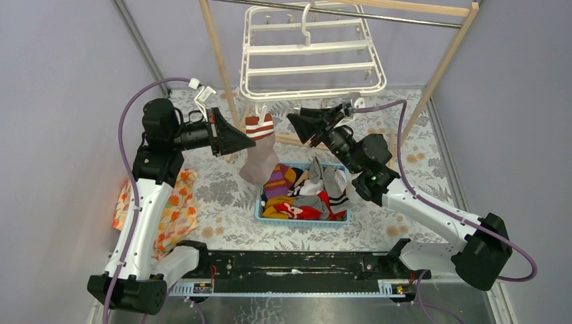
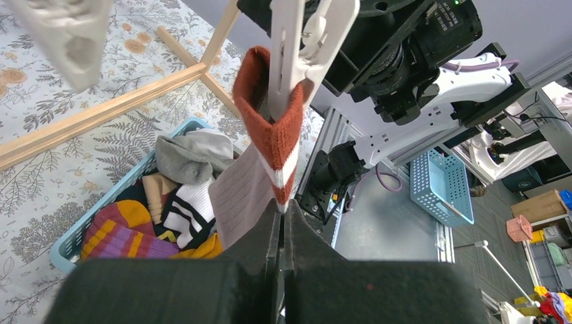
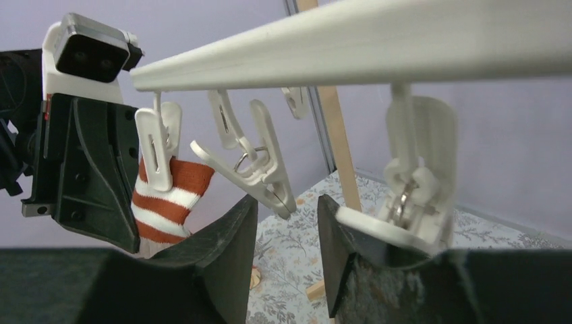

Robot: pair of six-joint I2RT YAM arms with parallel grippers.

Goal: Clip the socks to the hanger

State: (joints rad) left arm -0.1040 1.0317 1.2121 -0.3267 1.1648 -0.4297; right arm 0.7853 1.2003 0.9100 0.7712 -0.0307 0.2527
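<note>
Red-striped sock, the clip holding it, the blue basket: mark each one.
red-striped sock (image 1: 260, 160), top external view, on its grey leg.
clip (image 3: 160, 155), right wrist view, on its front plate.
blue basket (image 1: 303, 222), top external view, on its near rim.

Soft, even overhead light fills the top view; shadows beneath the blue basket (image 1: 303, 222) are faint. The left gripper (image 2: 282, 210) has a dark, blurred near body, while the red-striped sock (image 2: 273, 135) pinched at its tips is sharp. Above the right gripper (image 3: 287, 202) and its parted fingers, the hanger bar (image 3: 378, 40) glares, defocused.

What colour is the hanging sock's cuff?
The cuff is dark red with white stripes; best in right wrist view.
</note>
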